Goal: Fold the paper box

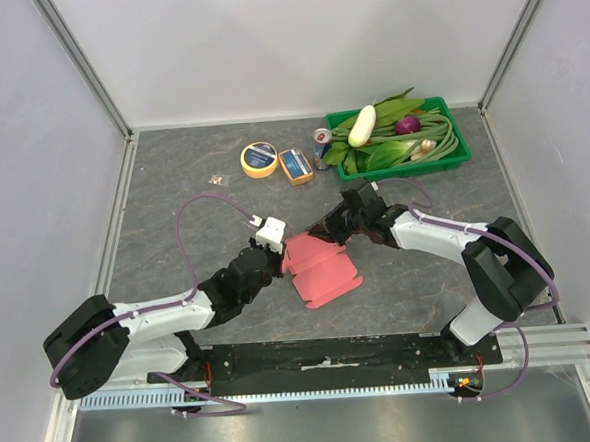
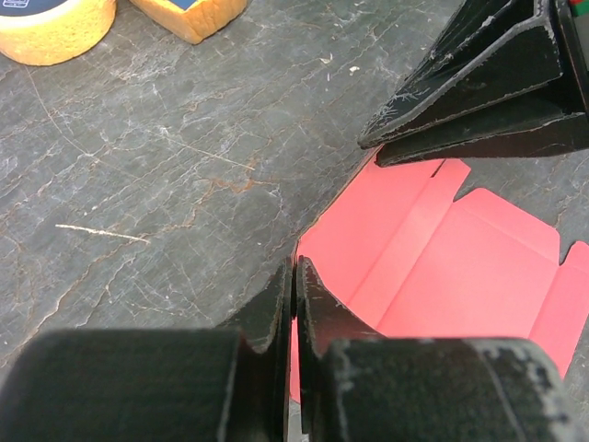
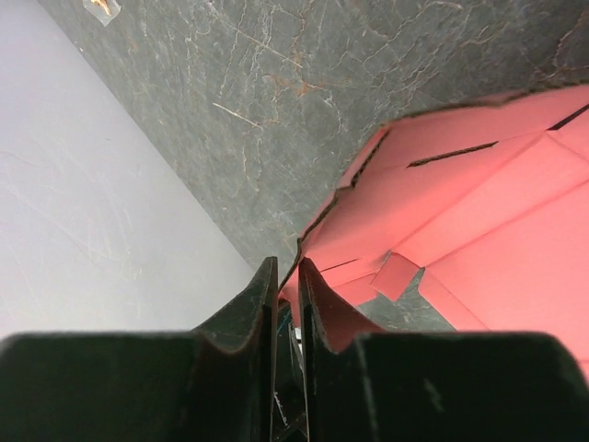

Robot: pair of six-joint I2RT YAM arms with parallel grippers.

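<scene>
Jaws, two pairs (left and right), both at edges of one pink paper box (image 1: 323,269), only the left clenched

paper box (image 2: 442,267) cropped right, tape roll (image 2: 46,32) cropped top

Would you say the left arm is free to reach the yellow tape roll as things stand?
Probably yes: only bare table lies between the left gripper and the tape roll, though it is pinching the paper box.
</scene>
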